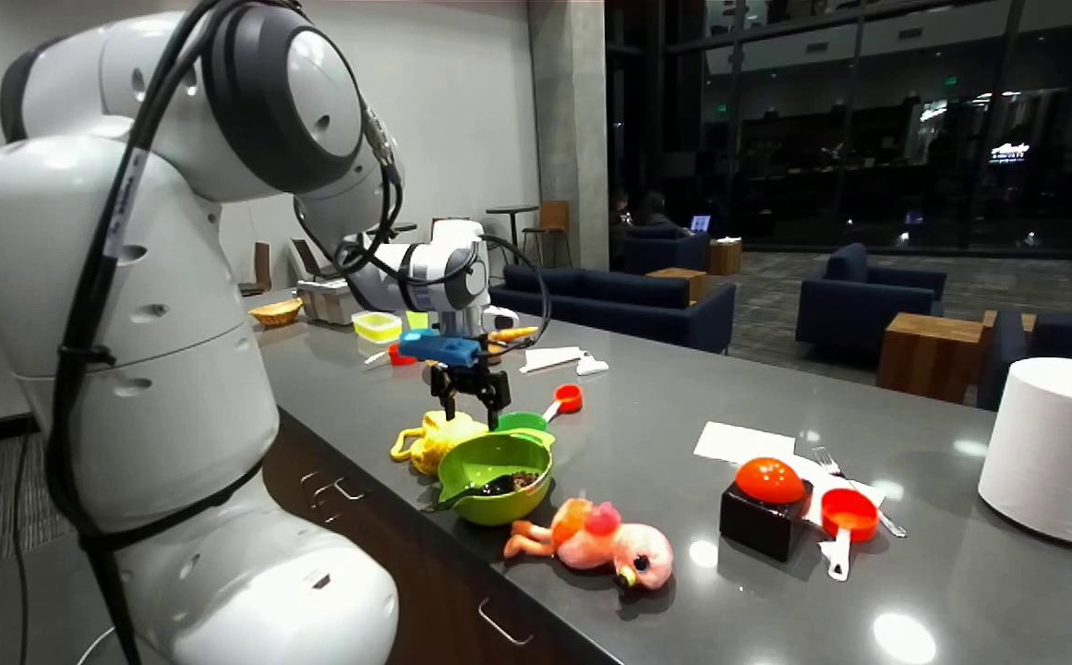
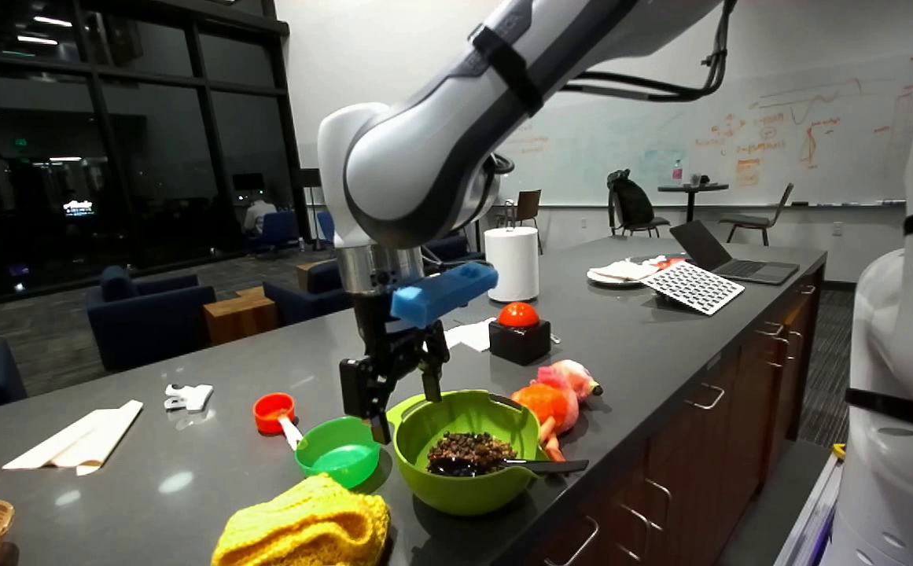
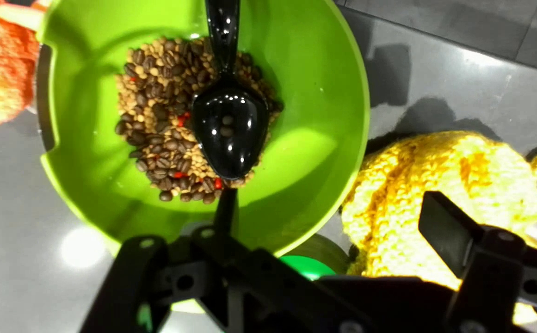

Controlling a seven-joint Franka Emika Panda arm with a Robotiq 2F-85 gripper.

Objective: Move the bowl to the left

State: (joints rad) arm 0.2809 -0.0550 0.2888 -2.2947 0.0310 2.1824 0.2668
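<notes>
The lime-green bowl point(image 1: 497, 506) stands upright near the counter's edge in both exterior views point(image 2: 464, 494). It holds a mix of dark beans and pale seeds with a black spoon point(image 3: 230, 125) lying on them; the spoon's handle crosses the rim. In the wrist view the bowl point(image 3: 317, 88) fills the upper middle. My gripper point(image 1: 471, 421) is open and empty at the bowl's rim. In an exterior view the gripper point(image 2: 406, 417) has one finger over the bowl's inside and one outside it. In the wrist view the gripper point(image 3: 331, 203) spans the rim; contact cannot be told.
A yellow knitted item point(image 2: 303, 527) and a green cup point(image 2: 338, 454) sit close beside the bowl. A pink and orange flamingo plush point(image 1: 596, 540) lies on its other side. A red button on a black box point(image 1: 764, 517) and a red measuring cup point(image 2: 274, 413) stand farther off.
</notes>
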